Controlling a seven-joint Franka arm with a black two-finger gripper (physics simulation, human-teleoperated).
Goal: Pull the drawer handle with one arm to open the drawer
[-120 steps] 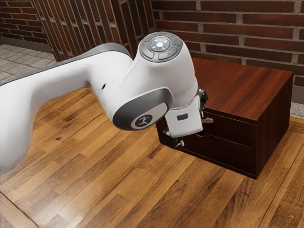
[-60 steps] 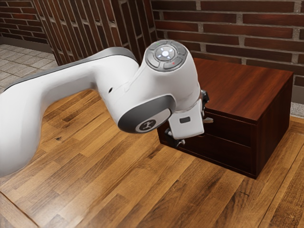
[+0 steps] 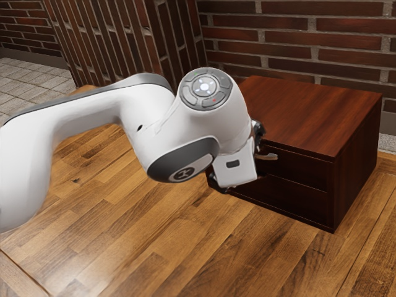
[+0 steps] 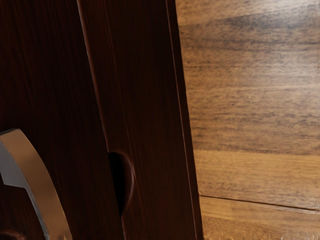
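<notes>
A dark wooden cabinet (image 3: 309, 114) with two drawer fronts stands on the floor at the exterior view's right. The upper drawer (image 3: 300, 167) carries a grey metal handle (image 3: 270, 156), and its front looks flush with the cabinet. My gripper (image 3: 260, 153) is close to that handle, mostly hidden behind the white hand and wrist. In the wrist view the curved metal handle (image 4: 30, 185) is very close, against the dark drawer front (image 4: 55, 90). The lower drawer (image 3: 291, 199) sits beneath, with a small scooped notch (image 4: 122, 185) at its edge.
A brick wall (image 3: 322, 37) rises behind the cabinet. A pillar of upright bricks stands at the back left. Wooden plank flooring (image 3: 204, 247) spreads in front of the cabinet, and the big white arm (image 3: 93, 136) crosses it from the exterior view's left.
The arm's elbow and wrist have swung a little toward the exterior view's left and lowered slightly. The hand has moved a little left and down, away from the handle. The drawer front shows no clear shift.
</notes>
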